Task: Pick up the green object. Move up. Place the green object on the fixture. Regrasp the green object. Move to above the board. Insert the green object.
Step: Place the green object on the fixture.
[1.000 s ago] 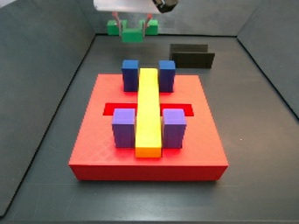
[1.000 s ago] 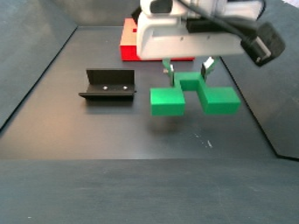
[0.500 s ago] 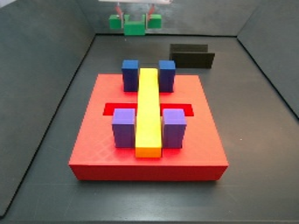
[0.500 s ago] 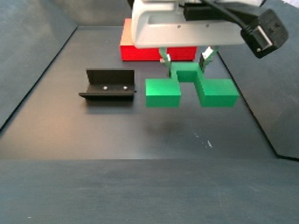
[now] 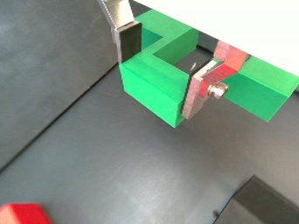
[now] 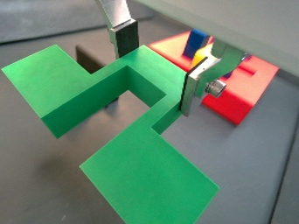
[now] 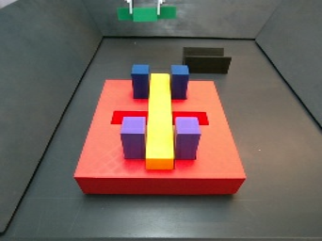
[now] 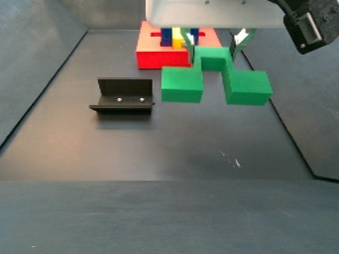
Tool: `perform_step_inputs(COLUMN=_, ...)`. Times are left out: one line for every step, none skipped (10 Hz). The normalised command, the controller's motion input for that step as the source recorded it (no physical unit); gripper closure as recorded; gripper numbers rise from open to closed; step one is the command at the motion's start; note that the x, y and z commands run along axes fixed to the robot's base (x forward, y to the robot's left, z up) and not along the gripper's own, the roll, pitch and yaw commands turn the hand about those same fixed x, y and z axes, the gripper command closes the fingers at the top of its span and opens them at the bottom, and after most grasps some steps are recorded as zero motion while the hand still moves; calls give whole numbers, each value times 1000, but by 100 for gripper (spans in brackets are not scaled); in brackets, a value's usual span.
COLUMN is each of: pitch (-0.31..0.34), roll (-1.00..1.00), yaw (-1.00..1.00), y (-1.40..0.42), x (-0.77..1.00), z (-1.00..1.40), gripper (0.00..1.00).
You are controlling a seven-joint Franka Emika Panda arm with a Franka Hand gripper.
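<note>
Both wrist views give me what the side views cannot: the gripper (image 6: pixel 162 63) has its flat silver fingers (image 5: pixel 200 89) closed narrowly on the thin middle bridge of the green object (image 6: pixel 111 114), a matte U-shaped piece with two blocky legs. Side views show me that piece (image 8: pixel 209 79) hanging clear of the dark floor, off to the side of the black L-shaped fixture (image 8: pixel 122 97) and away from the red board (image 7: pixel 160 141), which carries blue, purple and yellow blocks.

The gripper (image 6: pixel 158 63) is held high above the floor, fingers pointed down. Its silver fingers (image 5: pixel 201 86) are clamped on the green object (image 6: pixel 111 122), which is carried clear of the floor.
</note>
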Motion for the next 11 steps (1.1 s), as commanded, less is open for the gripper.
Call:
perform_step_inputs(pitch=-194, roll=-800, yaw=-206, y=0, x=6, z=297, gripper=100)
perform_step_inputs(pitch=-220, roll=-871, yaw=-200, y=0, x=0, z=294, gripper=100)
perform_step_inputs(pitch=-260, roll=-863, yaw=-211, y=0, x=0, z=237, gripper=100)
perform_step_inputs(pitch=-291, roll=-817, yaw=-200, y=-9, x=0, z=163, gripper=100)
perform_step_inputs(pitch=-294, roll=-797, yaw=-197, y=-3, x=0, z=111, gripper=100)
perform_step_inputs(pitch=-231, roll=-794, yaw=-180, y=0, x=51, z=80, gripper=100)
perform_step_inputs(pitch=-31, roll=-557, yaw=-100, y=0, x=334, z=-11, gripper=100)
perform_step_inputs(pitch=0, roll=-483, yaw=-49, y=0, x=443, z=-51, gripper=100)
perform_step_inputs(pitch=0, roll=-531, yaw=0, y=0, x=520, z=0, gripper=100)
perform_step_inputs(pitch=23, roll=-794, yaw=0, y=3, x=503, z=0, gripper=100)
perform_step_inputs(pitch=34, roll=-977, yaw=0, y=0, x=469, z=0, gripper=100)
